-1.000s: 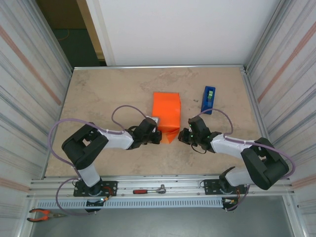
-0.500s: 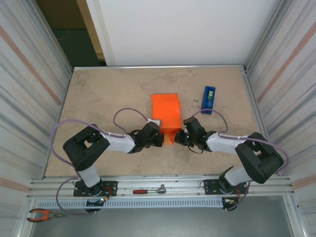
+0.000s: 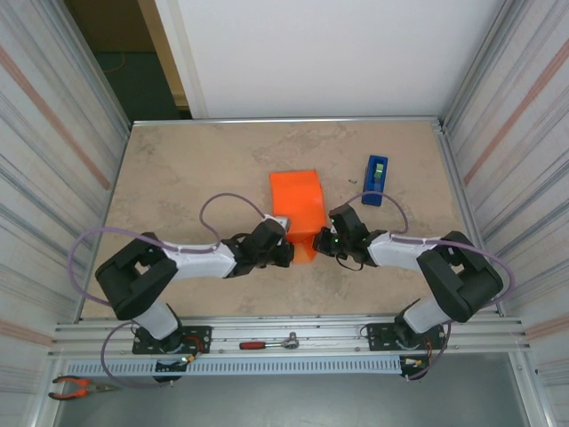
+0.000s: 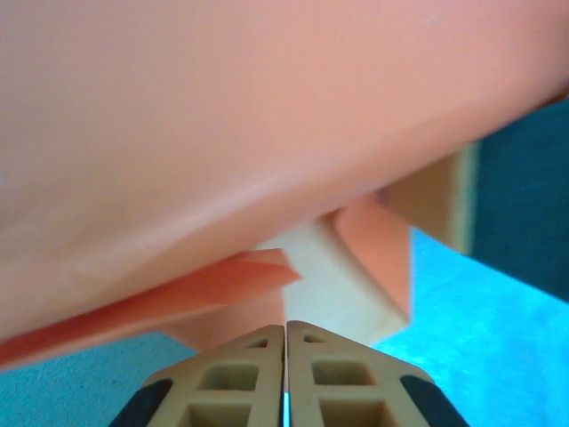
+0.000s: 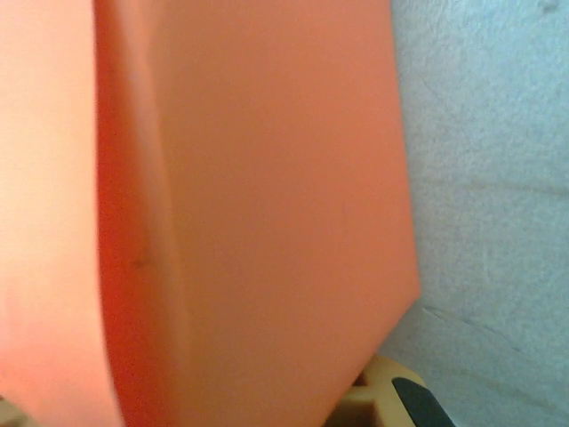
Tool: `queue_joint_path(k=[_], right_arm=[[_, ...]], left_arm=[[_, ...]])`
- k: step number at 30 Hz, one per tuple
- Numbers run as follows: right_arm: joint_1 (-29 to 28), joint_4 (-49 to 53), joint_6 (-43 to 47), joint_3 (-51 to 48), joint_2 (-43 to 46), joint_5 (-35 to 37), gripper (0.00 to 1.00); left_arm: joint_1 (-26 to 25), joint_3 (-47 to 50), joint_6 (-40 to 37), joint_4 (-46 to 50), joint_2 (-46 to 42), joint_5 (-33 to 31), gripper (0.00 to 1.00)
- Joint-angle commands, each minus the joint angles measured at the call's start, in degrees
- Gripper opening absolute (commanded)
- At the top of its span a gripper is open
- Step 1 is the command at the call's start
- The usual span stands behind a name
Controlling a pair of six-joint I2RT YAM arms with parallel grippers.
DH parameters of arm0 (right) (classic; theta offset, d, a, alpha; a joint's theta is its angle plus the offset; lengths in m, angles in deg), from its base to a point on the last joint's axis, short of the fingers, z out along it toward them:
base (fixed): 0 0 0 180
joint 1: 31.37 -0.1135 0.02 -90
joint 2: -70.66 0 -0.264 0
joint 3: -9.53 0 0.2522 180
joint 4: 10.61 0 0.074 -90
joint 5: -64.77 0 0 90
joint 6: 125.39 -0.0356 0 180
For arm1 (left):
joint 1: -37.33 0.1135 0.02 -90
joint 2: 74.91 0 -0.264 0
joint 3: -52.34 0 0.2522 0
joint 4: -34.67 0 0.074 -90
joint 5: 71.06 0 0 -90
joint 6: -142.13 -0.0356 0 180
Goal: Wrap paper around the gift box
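The bright orange paper (image 3: 298, 203) is folded around the gift box (image 4: 331, 283) mid-table (image 3: 178, 178); a pale part of the box shows between loose near-end flaps

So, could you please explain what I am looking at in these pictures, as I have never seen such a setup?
These are two robot arms bolted at the near edge of a table. The wide picture comes from a fixed camera above and behind them; the two close-ups come from a camera on each wrist. In the middle lies the gift box, mostly covered by the orange paper; a pale patch of it shows at the open end in the left wrist view. The left gripper, slightly open, and the right gripper, shut, sit at the box's near end, one on each side; nothing shows between the left one's fingers. A blue tape dispenser stands to the right.
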Motion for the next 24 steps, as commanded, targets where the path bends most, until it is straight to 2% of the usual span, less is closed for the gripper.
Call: queue_joint_path(k=[1,4,8,14,18,24], right_arm=[[0.74,-0.49,1.48,1.72,-1.37,-0.99,0.0],[1.26,-0.11,1.78,0.83,-0.17,-2.43,0.0],[1.95,2.59,2.33,-2.01,5.98,-2.53,0.0],[4.8,8.49,3.74,-2.9,16.14,-1.88,0.0],[6.41,10.78,5.32,0.5,16.85,-2.48,0.0],[6.25,9.22,5.39,5.76,12.05,-4.17,0.0]], left_arm=[[1.48,-2.2,-2.41,2.88,-5.09,2.6,0.12],[4.07,-2.46,-2.6,4.28,-8.21,4.31,0.16],[10.24,-3.68,-3.11,6.26,-10.27,8.55,0.21],[18.12,-8.24,-5.81,7.52,-7.41,16.38,0.29],[19.08,-11.48,-7.63,9.01,-4.49,18.0,0.3],[19.16,-12.7,-7.55,7.72,-0.92,18.66,0.3]])
